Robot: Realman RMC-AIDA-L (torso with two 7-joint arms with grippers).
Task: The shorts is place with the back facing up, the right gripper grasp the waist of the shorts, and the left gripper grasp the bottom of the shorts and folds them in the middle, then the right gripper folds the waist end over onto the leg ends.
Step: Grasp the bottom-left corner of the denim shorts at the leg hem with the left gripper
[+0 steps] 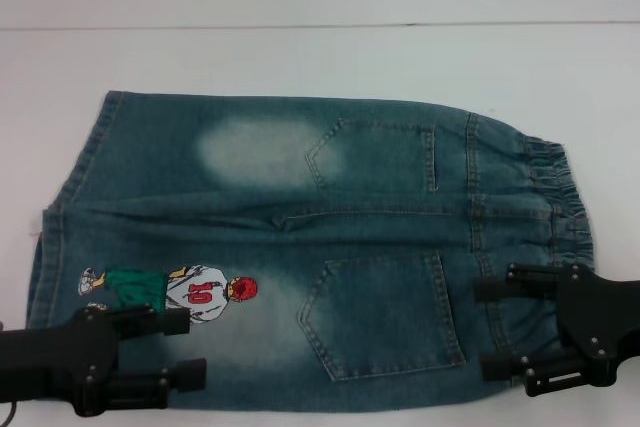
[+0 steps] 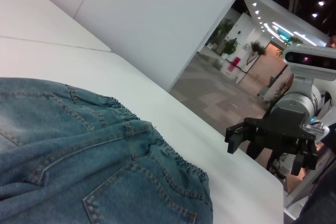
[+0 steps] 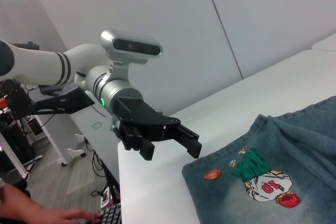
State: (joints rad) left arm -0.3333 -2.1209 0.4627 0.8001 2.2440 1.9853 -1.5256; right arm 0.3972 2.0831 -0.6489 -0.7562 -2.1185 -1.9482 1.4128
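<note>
The shorts (image 1: 380, 207) lie flat on the white table, back up, with two patch pockets showing. The waist of the shorts (image 1: 555, 197) is the gathered band at the right, also seen in the left wrist view (image 2: 157, 145). The bottom of the shorts (image 1: 85, 162) is at the left, with the basketball-player print (image 1: 190, 292) near the front leg end. My left gripper (image 1: 185, 347) is open over the front left corner by the print. My right gripper (image 1: 495, 325) is open over the front part of the waist. Each wrist view shows the other arm's gripper: left gripper (image 3: 191, 140), right gripper (image 2: 235, 136).
The white table (image 1: 300, 57) stretches behind the shorts to a seam at the back. Its left edge runs close to the leg hems (image 3: 210, 169). Off the table, a person's hand (image 3: 52, 216) rests by a keyboard.
</note>
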